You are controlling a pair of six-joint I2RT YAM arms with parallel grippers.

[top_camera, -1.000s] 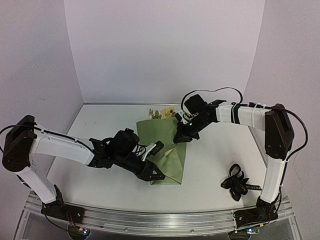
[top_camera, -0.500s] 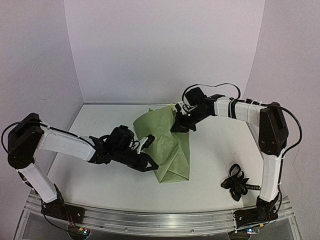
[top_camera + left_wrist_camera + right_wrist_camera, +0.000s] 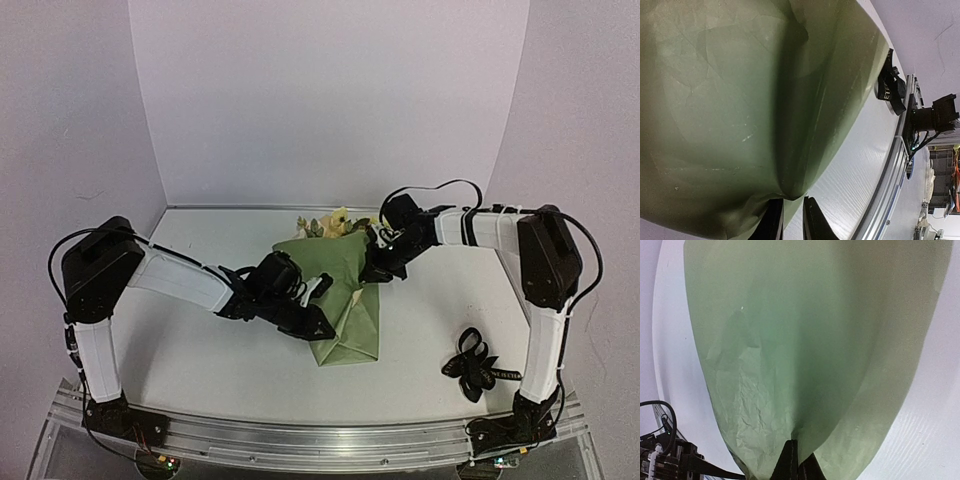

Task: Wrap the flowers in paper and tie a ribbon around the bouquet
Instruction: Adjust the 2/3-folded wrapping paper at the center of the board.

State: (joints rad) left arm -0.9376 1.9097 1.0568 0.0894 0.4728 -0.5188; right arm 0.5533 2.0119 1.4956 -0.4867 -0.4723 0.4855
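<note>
A white counter (image 3: 200, 365) with a faintly ribbed surface fills the floor of a small booth. A plain pale lavender back wall (image 3: 320, 100) rises behind it, meeting the left wall (image 3: 60, 120) and the right wall (image 3: 585, 120) of the same colour in soft vertical corners. A silver metal rail (image 3: 320, 442) runs along the counter's near edge. The light is even and diffuse, throwing only faint shadows. Past the rail, the left wrist view shows a sliver of cluttered room, too small to make out.
</note>
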